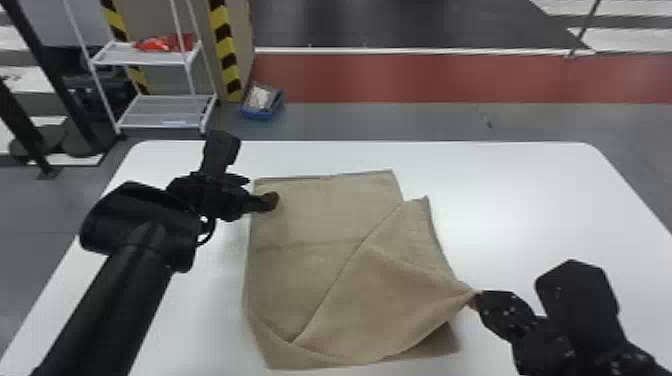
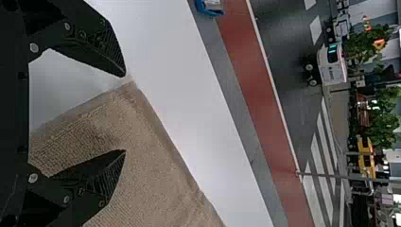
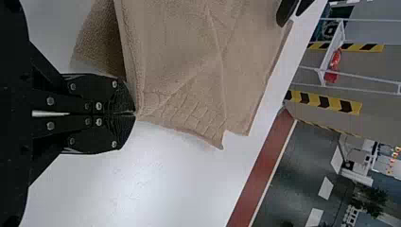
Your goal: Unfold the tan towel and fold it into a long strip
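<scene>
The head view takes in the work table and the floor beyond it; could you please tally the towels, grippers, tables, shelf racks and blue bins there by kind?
Towels: 1, the tan towel
Grippers: 2, the left gripper and right gripper
Tables: 1, the white table
Shelf racks: 1, the white rack
Bins: 1, the blue bin
Total: 6

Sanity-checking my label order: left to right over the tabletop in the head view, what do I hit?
Left gripper, open at the towel's far left corner → tan towel, its right part folded over at a slant → right gripper, shut on the towel.
</scene>
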Robot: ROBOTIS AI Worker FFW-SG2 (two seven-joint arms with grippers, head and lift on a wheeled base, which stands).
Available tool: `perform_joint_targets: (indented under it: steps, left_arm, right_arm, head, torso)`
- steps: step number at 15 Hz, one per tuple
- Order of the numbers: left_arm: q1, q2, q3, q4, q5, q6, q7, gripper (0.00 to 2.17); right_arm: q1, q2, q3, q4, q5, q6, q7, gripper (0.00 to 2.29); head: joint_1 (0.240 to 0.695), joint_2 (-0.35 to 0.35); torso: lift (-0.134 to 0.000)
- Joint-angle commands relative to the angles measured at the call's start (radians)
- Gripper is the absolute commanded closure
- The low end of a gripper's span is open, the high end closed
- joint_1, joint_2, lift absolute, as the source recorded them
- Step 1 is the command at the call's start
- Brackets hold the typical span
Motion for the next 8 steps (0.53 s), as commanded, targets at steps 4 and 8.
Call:
perform_joint_targets:
  steps: [4, 8]
  left_arm:
    - [-0.004, 0.002, 0.002, 0.027, -0.005, -0.009, -0.034, 1.71]
    - [0.047, 0.017, 0.074, -0.085, -0.003, 0.043, -0.039, 2.15]
  right_arm:
    - [-0.002, -0.002, -0.009, 0.000, -0.014, -0.003, 0.000, 1.18]
    - [-0.068, -0.002, -0.092, 0.029, -0.080, -0.003, 0.021, 1.18]
  head:
    - [0.695, -0.003]
    - [0.695, -0.005]
  torso:
    - [-0.123]
    - [-0.123]
